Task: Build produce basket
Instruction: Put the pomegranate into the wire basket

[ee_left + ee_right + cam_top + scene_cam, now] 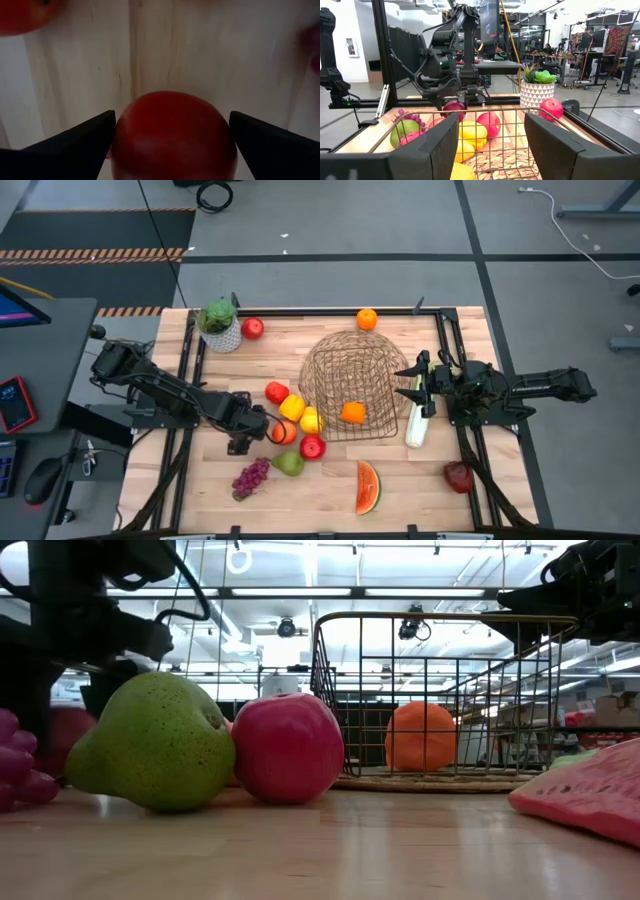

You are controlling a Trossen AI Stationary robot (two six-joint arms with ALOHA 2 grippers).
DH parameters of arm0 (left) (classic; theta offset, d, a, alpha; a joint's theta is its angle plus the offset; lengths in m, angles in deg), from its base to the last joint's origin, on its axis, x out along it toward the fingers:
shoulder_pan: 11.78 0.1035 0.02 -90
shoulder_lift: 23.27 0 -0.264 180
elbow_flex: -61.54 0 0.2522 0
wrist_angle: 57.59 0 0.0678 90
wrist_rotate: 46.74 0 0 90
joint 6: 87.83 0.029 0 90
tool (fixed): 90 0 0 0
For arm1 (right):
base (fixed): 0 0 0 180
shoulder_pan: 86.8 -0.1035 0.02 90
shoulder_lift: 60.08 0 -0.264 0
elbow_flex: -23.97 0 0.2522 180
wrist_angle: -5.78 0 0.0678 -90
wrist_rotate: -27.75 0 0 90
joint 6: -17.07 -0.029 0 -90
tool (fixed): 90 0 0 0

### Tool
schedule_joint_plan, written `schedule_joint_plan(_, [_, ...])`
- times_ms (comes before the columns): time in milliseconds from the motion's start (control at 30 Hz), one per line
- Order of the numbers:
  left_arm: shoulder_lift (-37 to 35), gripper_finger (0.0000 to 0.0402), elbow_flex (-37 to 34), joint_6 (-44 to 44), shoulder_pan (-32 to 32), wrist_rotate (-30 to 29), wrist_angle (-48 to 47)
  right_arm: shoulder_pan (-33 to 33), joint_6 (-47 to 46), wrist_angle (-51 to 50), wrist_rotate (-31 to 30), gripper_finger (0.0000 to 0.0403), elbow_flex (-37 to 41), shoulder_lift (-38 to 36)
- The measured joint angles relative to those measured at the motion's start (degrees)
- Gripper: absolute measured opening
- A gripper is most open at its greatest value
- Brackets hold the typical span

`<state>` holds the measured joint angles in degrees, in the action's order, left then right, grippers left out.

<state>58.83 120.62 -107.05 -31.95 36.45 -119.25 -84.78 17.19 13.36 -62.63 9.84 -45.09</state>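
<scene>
Red apple (pixel 172 132) sits between the left gripper (pixel 262 432)'s spread jaws, beside the basket (pixel 350 385); centre, close gently; right gripper (pixel 420 383), jaws part open, by the basket's rim.

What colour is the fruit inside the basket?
Orange. The round fruit inside the wire basket shows best in the low view.
</scene>
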Motion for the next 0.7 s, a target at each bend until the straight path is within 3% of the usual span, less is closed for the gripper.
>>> schedule_joint_plan(700, [-0.02,0.0372,0.14,8.05,0.0,0.68,-3.31,-0.01,-0.01,-0.01,0.01,0.0231,0.0,0.0])
